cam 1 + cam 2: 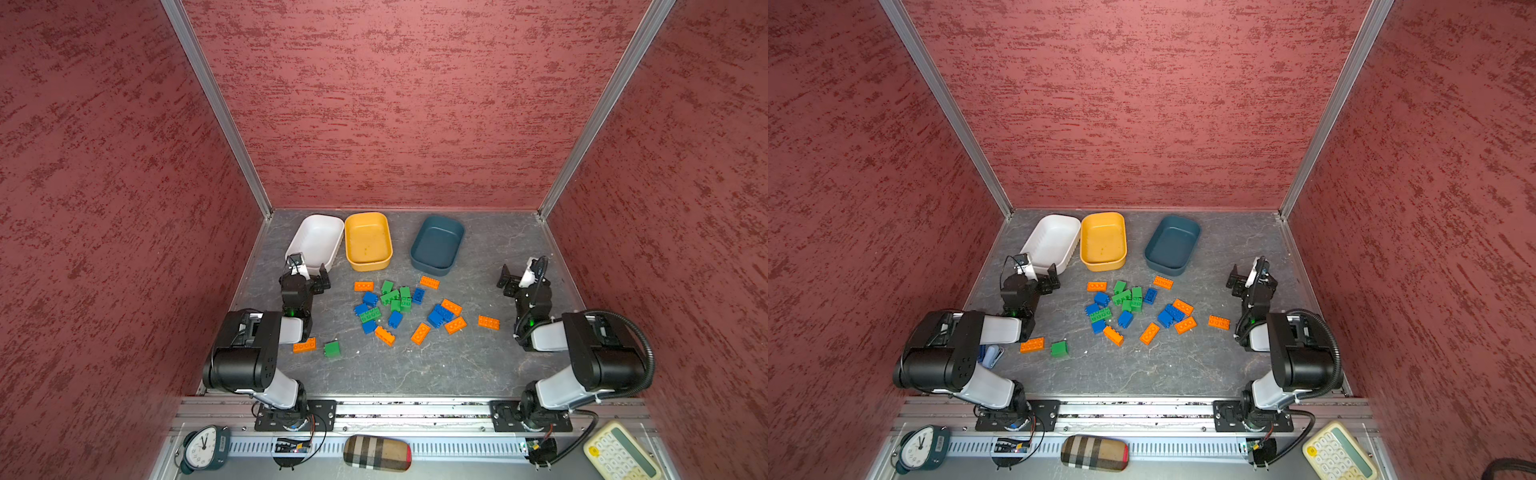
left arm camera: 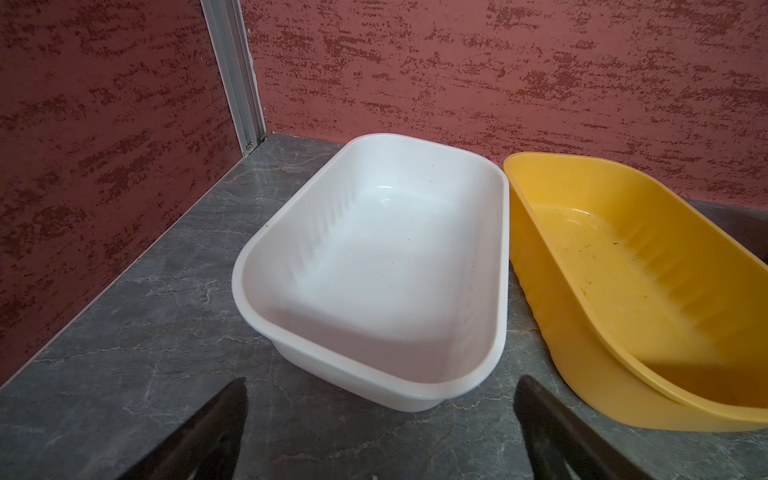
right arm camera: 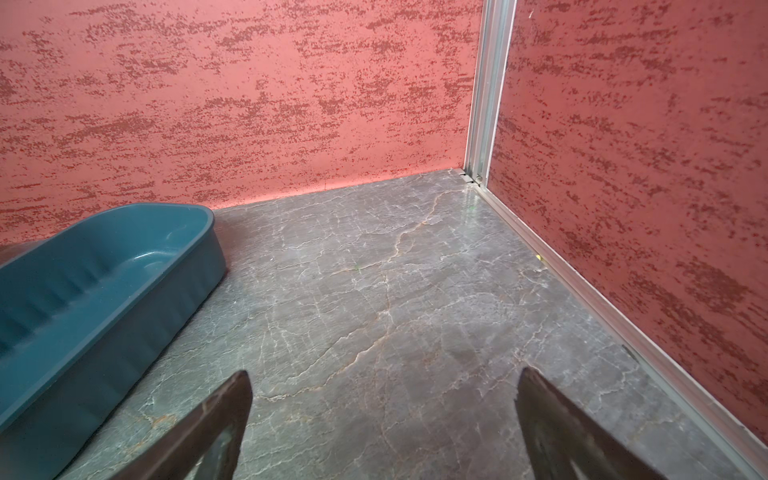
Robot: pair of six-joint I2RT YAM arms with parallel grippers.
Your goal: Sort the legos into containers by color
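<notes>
The left gripper [image 2: 380, 386] and right gripper [image 3: 384, 376] both hang with jaws spread wide, holding nothing. The legos [image 1: 399, 305] lie scattered in front of the empty yellow tub [image 1: 349, 249]. Picking isolated outer bricks first would likely avoid double grabs.

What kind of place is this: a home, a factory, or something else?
Most likely a robotics lab test cell, not a home: two arms bolted to an aluminium rail, red panels boxing in a tabletop, and legos laid out for sorting.

even diffuse light, soft shadows, wide-angle bending at edges, pincer tips blurred
</notes>
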